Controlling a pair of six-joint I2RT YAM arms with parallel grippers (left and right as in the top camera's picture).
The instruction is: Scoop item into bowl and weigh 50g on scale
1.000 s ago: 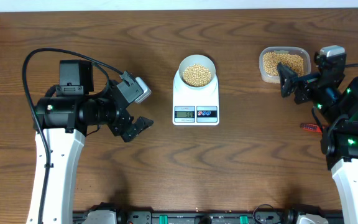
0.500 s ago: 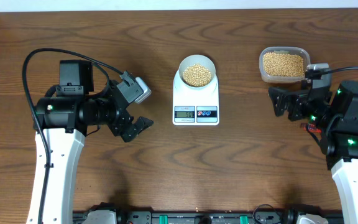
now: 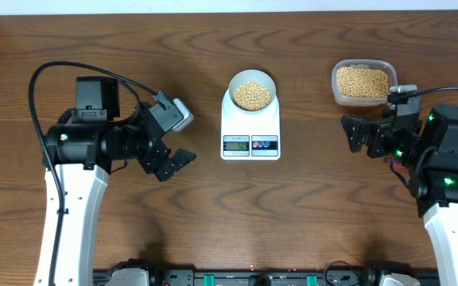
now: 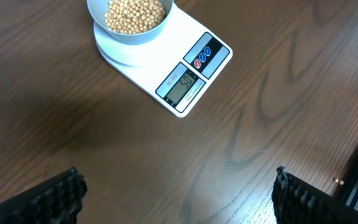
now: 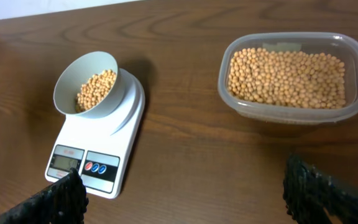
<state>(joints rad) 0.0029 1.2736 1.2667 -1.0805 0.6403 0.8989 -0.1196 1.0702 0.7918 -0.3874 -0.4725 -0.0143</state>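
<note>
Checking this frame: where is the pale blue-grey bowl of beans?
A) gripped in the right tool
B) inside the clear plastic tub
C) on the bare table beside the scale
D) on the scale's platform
D: the bowl sits on the scale, just behind its display, well apart from the clear tub.

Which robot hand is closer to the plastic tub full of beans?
The right gripper. It hangs open just on the near side of the clear tub, a little toward the scale. The left gripper, also open, is far off on the other side of the scale.
</note>
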